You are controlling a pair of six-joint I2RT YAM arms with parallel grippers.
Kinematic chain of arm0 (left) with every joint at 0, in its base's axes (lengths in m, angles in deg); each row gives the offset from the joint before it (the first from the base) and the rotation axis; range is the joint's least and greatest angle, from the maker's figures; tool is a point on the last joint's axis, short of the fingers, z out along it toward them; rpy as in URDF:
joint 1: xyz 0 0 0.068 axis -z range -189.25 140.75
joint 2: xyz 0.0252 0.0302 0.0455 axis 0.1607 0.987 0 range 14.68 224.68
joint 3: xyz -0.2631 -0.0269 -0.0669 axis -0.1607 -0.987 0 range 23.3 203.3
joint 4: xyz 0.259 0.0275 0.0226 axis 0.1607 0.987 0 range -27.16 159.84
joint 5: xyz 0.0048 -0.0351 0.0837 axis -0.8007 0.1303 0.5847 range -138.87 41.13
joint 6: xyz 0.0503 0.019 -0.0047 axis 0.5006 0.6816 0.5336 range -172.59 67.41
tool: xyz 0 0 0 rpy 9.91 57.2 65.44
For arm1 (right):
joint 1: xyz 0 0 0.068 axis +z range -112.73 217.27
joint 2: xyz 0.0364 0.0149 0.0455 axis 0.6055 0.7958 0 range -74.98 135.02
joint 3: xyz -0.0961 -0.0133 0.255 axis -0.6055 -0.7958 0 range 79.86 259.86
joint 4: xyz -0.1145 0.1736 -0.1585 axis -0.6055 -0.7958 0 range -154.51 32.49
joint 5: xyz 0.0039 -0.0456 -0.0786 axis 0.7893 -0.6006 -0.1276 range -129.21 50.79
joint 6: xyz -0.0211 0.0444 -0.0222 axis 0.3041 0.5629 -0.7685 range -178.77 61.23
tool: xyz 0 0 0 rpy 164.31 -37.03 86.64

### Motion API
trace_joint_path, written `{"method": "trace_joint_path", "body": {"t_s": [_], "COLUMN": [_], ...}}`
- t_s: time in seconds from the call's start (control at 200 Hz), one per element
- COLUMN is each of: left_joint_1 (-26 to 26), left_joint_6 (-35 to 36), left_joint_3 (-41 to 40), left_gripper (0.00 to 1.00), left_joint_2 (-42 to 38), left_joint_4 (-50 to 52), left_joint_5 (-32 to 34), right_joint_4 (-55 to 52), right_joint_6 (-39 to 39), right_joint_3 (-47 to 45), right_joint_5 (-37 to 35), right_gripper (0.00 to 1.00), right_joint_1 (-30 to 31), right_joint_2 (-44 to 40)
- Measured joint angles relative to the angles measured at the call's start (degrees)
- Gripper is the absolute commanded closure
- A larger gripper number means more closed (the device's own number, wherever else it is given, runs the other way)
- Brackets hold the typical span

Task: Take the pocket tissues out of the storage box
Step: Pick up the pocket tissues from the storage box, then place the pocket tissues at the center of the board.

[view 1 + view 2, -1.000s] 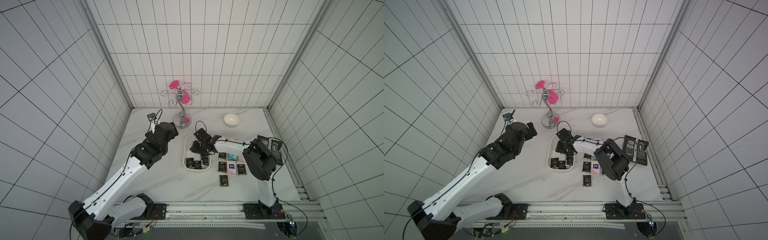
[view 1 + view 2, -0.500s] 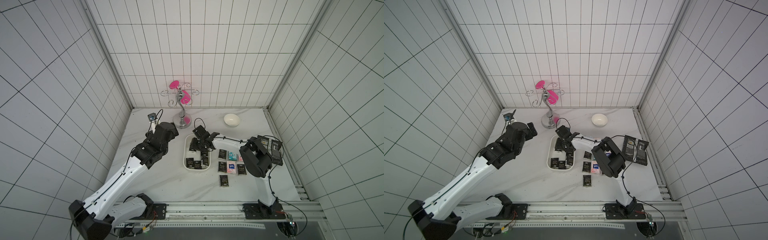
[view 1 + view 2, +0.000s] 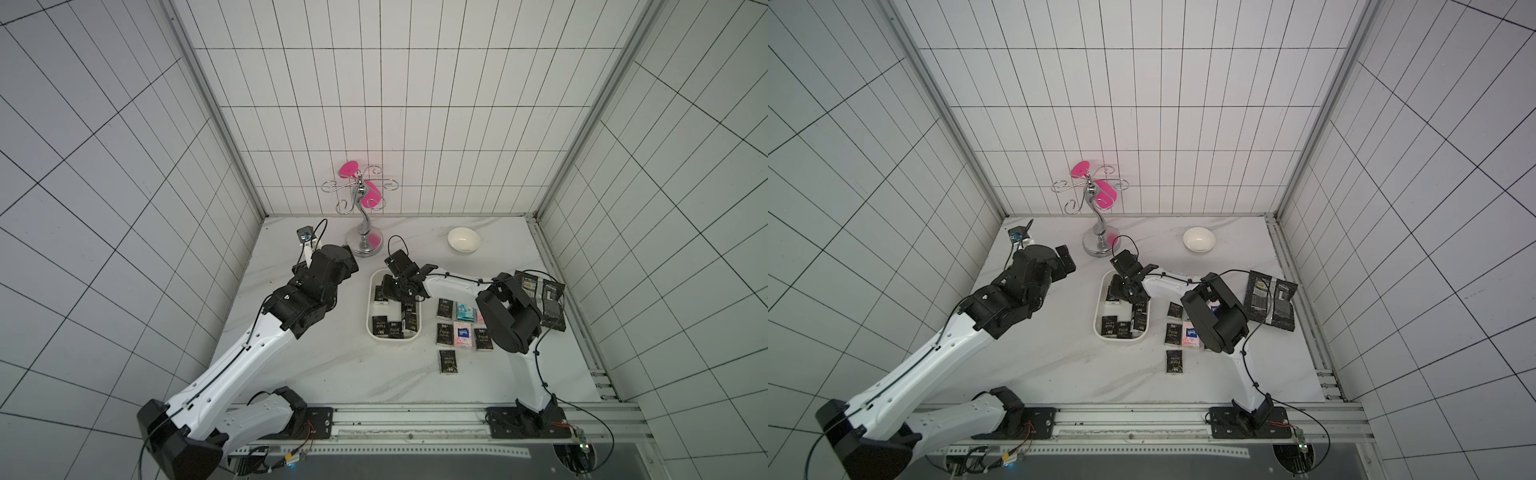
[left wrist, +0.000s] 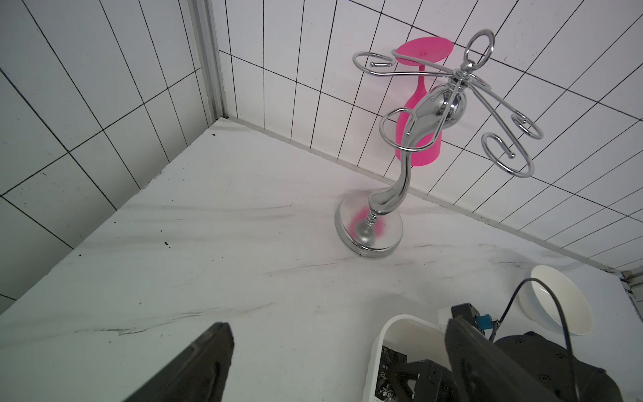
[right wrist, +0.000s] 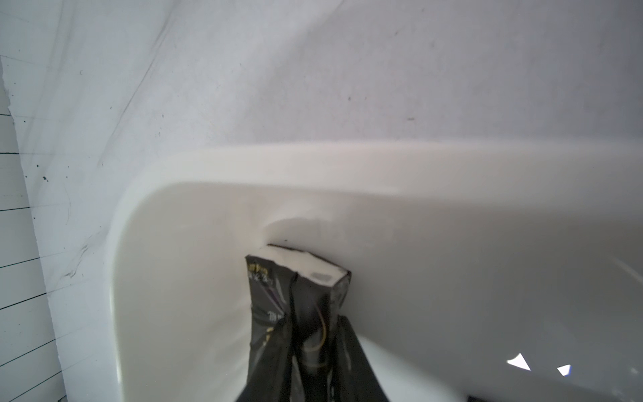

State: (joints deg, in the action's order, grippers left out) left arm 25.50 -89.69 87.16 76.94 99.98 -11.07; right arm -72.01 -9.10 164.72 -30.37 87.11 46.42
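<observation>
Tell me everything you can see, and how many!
table: one, white marble, underneath
box: one, white, mid-table
held pack: one, black, in box
box packs: about four, black, loose in box
table packs: about seven, black, pink, teal, right of box
pouches: few, black, far right
bowl: one, white, back right
stand: one, silver, back
glass: one, pink, hanging on stand
left gripper: one, black, open, left of box
right gripper: one, black, shut on held pack
</observation>
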Motion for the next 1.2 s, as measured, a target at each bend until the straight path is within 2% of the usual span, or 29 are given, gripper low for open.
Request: {"method": "trace_joint_path", "body": {"t_s": [0.15,0.455,0.755,0.99,1.2], "left_joint_1": [0.20,0.20,0.20,0.07,0.02], "left_joint_6": [-0.11,-0.13,0.09,0.09,0.09], "left_joint_3": [0.00,0.68,0.74,0.74,0.76], "left_gripper": [0.02,0.02,0.02,0.01,0.02], "left_joint_2": [0.00,0.31,0.57,0.85,1.70], "left_joint_4": [0.00,-0.02,-0.04,-0.13,-0.61], "left_joint_5": [0.11,0.15,0.39,0.33,0.24], "right_joint_4": [0.92,0.70,-0.09,-2.25,-4.33], "right_joint_6": [-0.15,-2.12,-4.59,-6.64,-7.50], "right_joint_3": [-0.13,-2.86,-8.70,-20.83,-30.12], "right_joint_5": [0.33,-0.04,-1.01,-1.62,-2.73], "right_gripper": [0.95,0.97,0.97,0.96,0.96], "right_joint_1": [0.00,0.02,0.00,-1.29,-5.66], "right_joint_2": [-0.02,-4.13,-17.38,-29.35,-39.50]}}
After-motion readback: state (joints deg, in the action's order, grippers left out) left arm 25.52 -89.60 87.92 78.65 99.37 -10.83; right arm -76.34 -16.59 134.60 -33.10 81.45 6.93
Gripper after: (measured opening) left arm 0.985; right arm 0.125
